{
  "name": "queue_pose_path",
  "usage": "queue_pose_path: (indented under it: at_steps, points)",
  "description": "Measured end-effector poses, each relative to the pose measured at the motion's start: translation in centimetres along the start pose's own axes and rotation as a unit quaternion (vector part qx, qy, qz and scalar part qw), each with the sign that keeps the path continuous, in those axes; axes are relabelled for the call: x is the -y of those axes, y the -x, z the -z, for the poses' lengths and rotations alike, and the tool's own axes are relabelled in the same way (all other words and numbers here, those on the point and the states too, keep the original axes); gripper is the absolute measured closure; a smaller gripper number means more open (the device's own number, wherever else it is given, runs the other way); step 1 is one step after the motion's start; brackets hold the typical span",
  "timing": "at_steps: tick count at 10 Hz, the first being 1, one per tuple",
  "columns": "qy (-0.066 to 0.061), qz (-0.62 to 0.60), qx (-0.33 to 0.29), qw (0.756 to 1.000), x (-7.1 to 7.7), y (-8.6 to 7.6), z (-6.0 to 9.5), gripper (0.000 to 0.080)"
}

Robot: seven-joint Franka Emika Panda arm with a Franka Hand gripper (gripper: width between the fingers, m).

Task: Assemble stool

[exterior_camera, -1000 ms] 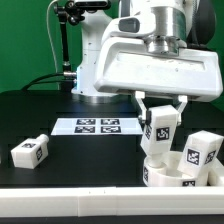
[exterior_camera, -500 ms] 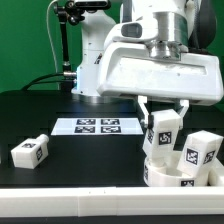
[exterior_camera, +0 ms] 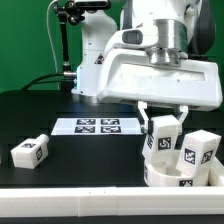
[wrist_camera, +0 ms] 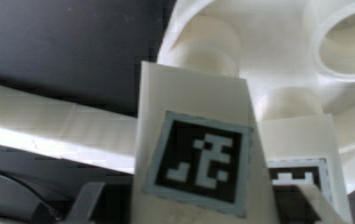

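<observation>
Although its foot is hidden behind a rim, the small white blocky plastic leg with a black-and-white square tag, the held leg point(exterior_camera: 162, 138), is plainly gripped. The arm's two-finger gripper point(exterior_camera: 163, 124) is clamped on it from above, with one finger point(exterior_camera: 146, 119) pressed to each side. The held leg hangs nearly upright with a slight tilt. Its lower end dips to the rim of the short, round, ring-like white plastic seat point(exterior_camera: 160, 178). The seat rests on the black table point(exterior_camera: 60, 105) at the exterior view's lower right. Whether the leg touches the seat or sits in a socket cannot be told.

A second leg point(exterior_camera: 198, 152), white and tagged in the same way, stands in the seat just beside the held one, toward the exterior view's right, and leans a little. A third leg point(exterior_camera: 30, 151) lies on its side on the table, well apart at the exterior view's left. Between it and the seat, farther back, lies the thin flat white marker board point(exterior_camera: 97, 126) with its two rows of tags.

In the wrist view the held leg's tagged face fills the foreground, with the seat's curved white wall close behind it. The corner of another tag shows just beside it.
</observation>
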State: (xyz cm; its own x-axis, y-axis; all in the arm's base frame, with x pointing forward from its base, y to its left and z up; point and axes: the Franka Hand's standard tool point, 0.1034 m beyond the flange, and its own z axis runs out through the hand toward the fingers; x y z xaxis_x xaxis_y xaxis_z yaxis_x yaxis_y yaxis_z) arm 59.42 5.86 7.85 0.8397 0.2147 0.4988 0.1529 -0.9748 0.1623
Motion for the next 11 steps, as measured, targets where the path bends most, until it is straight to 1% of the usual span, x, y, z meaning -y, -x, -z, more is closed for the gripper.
queue_pose_path:
  at_steps: [1, 3, 4, 5, 6, 8, 9, 10, 11]
  points:
    - [0.002, 0.001, -0.007, 1.000, 0.0, 0.0, -0.1, 0.0473]
    - [0.002, 0.001, -0.007, 1.000, 0.0, 0.0, -0.1, 0.0473]
    - [0.002, 0.001, -0.007, 1.000, 0.0, 0.0, -0.1, 0.0237]
    - [0.001, 0.001, -0.006, 1.000, 0.0, -0.1, -0.1, 0.0237]
    - [-0.003, -0.001, 0.000, 1.000, 0.2, -0.4, 0.3, 0.0168]
    - [-0.011, -0.005, 0.010, 1.000, 0.3, -1.1, 1.2, 0.0155]
    - [-0.018, -0.009, 0.021, 1.000, 0.4, -1.5, 1.8, 0.0150]
    - [-0.023, -0.015, 0.030, 0.999, 0.0, -2.0, 2.5, 0.0150]
    - [-0.025, -0.017, 0.038, 0.999, -0.6, -2.2, 2.7, 0.0150]
